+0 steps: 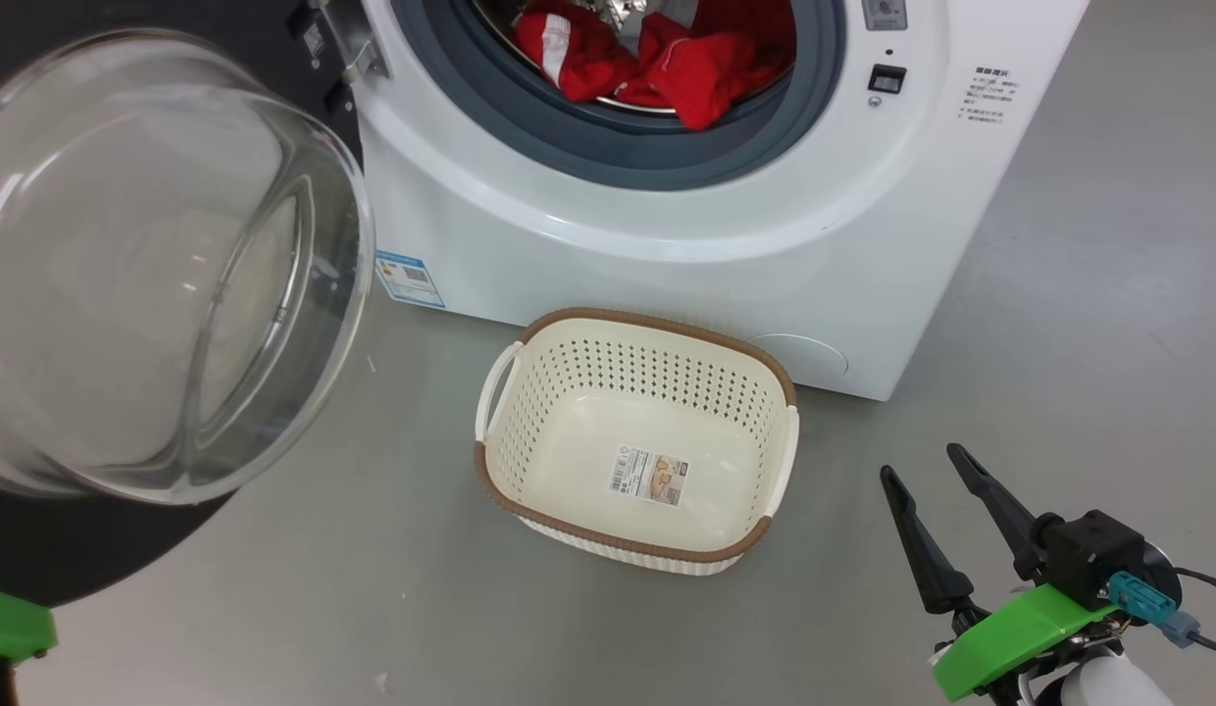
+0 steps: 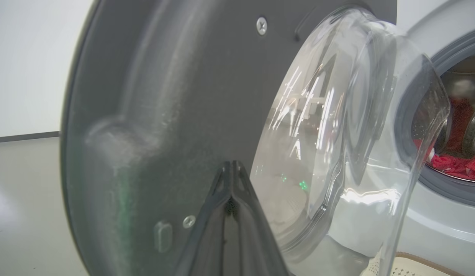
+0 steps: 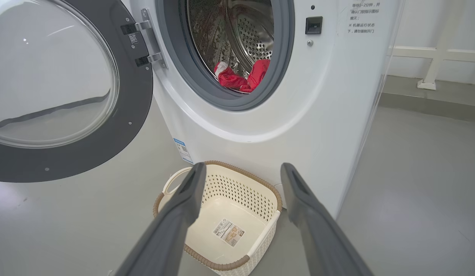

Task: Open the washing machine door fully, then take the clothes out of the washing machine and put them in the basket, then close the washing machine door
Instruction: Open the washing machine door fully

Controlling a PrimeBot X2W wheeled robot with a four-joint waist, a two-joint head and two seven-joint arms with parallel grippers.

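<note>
Grey floor (image 1: 843,500) separates basket (image 1: 657,323) rim from spread right gripper (image 1: 920,461); left gripper (image 2: 231,168) clenched.

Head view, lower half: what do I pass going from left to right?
washing machine door, swung open → basket on the floor → right gripper, fingers apart
</note>
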